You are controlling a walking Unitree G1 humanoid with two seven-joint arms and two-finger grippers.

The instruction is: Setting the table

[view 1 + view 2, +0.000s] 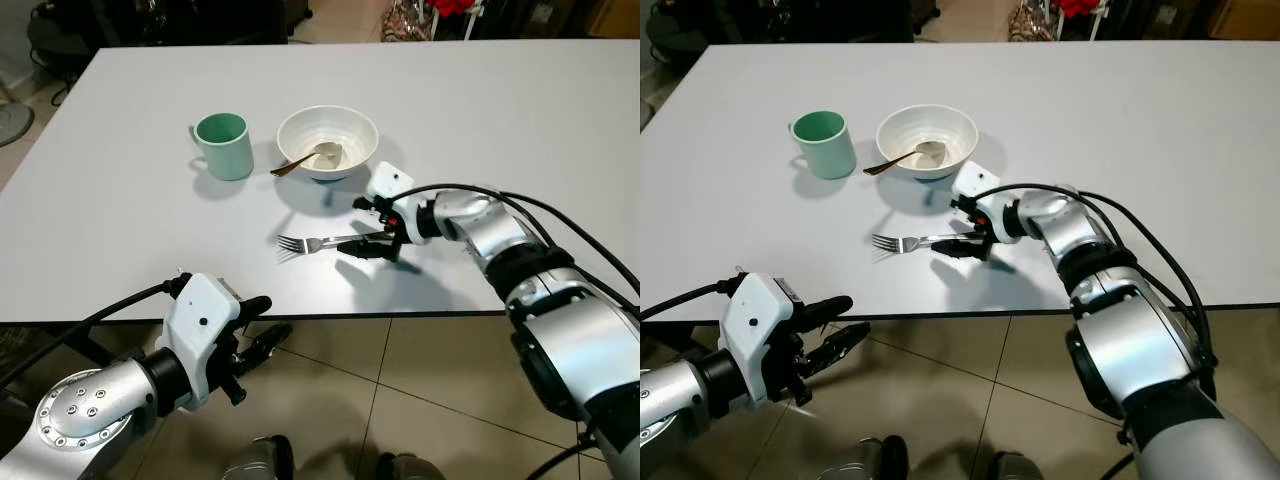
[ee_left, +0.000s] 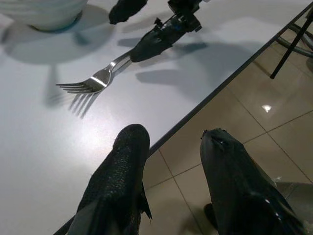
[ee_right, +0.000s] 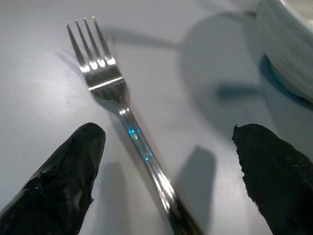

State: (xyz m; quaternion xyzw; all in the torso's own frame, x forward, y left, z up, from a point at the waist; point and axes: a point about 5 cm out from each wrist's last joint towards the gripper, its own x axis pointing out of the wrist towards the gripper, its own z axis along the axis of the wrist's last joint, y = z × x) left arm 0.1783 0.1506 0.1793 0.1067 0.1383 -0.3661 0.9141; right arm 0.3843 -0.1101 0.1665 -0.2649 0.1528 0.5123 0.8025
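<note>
Fork point(image 1: 315, 243) lies flat on the table point(image 1: 520, 110) just in front of the bowl point(image 1: 327, 140) with its spoon point(image 1: 300, 160), mug point(image 1: 222, 145) beside, my right gripper point(image 1: 378, 228) spread wide around its handle, left gripper point(image 1: 262, 325) open off the edge—setting looks nearly done.

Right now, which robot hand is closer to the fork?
The right gripper: its open fingers straddle the fork handle on the table. The left gripper hangs off the table's near edge.
</note>
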